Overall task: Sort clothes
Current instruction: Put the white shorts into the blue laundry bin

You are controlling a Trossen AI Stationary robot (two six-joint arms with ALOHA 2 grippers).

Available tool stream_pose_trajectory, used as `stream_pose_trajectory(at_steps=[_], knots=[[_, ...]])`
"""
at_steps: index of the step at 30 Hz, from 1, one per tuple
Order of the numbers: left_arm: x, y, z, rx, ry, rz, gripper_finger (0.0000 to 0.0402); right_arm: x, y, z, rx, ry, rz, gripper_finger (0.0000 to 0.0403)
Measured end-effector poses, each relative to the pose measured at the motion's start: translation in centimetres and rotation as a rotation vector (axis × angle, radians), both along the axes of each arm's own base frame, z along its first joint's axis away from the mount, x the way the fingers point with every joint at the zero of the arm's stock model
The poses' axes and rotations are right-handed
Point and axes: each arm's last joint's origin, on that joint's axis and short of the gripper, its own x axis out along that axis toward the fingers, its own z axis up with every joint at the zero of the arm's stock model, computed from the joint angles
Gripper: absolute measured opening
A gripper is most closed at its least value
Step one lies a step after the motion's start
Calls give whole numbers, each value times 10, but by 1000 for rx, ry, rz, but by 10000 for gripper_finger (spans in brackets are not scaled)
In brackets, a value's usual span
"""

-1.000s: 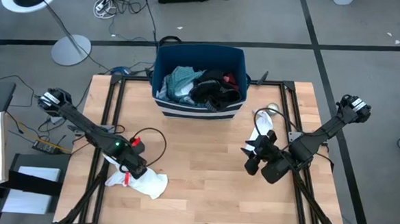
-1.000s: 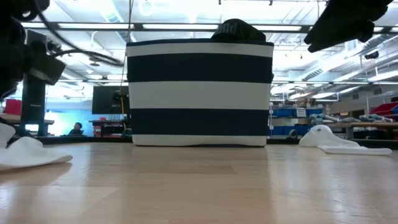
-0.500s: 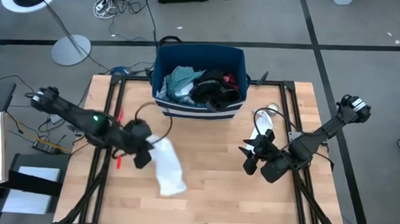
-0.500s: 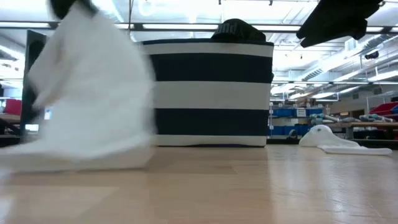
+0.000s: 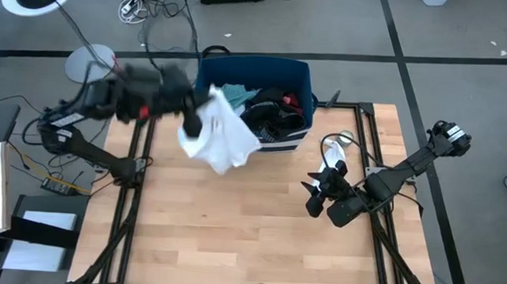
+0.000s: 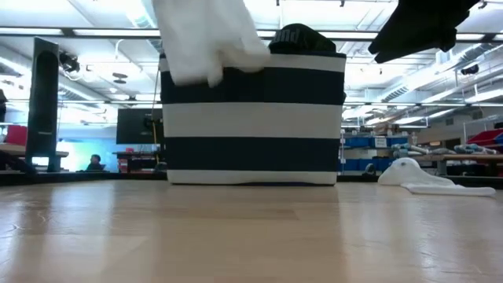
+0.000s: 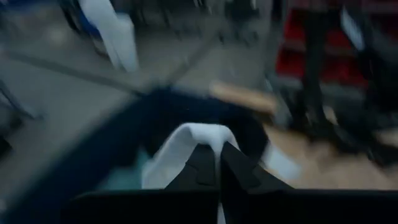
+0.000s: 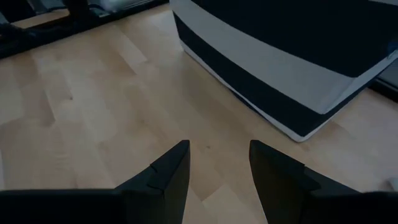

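My left gripper [image 5: 188,106] is shut on a white garment [image 5: 222,137], high above the table beside the near left corner of the navy and white striped bin [image 5: 254,98]. The garment also shows in the low view [image 6: 206,35] and the left wrist view [image 7: 186,149]. The bin holds teal striped [image 5: 229,102] and black [image 5: 272,115] clothes. Another white garment [image 5: 332,160] lies on the table's right side. My right gripper [image 5: 317,196] is open and empty above the table near it. My left gripper pinches a bunched part of the white garment [image 7: 198,139] between its two shut fingers. The garment is lifted clear of the table and hangs and swings out below and to the right of the fingers, slack.
The bin stands at the table's far edge, in the middle. The wooden table [image 5: 257,238] is bare in front of it. Dark frame rails run along the table's left [image 5: 135,171] and right sides. Cables and a lamp base [image 5: 90,62] lie on the floor beyond.
My left gripper has swung fast from the table's near left, where the white garment lay, up and toward the far edge to the bin's left corner. The garment has been lifted clear of the table and trails behind it. My right gripper has kept nearly still.
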Motion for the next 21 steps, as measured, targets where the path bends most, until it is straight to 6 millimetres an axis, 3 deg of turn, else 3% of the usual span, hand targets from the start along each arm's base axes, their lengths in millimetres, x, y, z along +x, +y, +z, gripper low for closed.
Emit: stream_pose_trajectory(at_steps=[4, 9, 16, 21], knots=[[7, 27, 36, 142, -105, 89, 0, 1, -1, 0, -10, 7, 0, 167], [35, 61, 43, 220, -123, 146, 0, 1, -2, 0, -11, 8, 0, 167], [79, 111, 14, 163, -56, 124, 1, 1, -2, 0, -13, 12, 0, 167], [110, 136, -34, -22, 125, 17, 9, 0, -2, 0, -15, 16, 1, 167]])
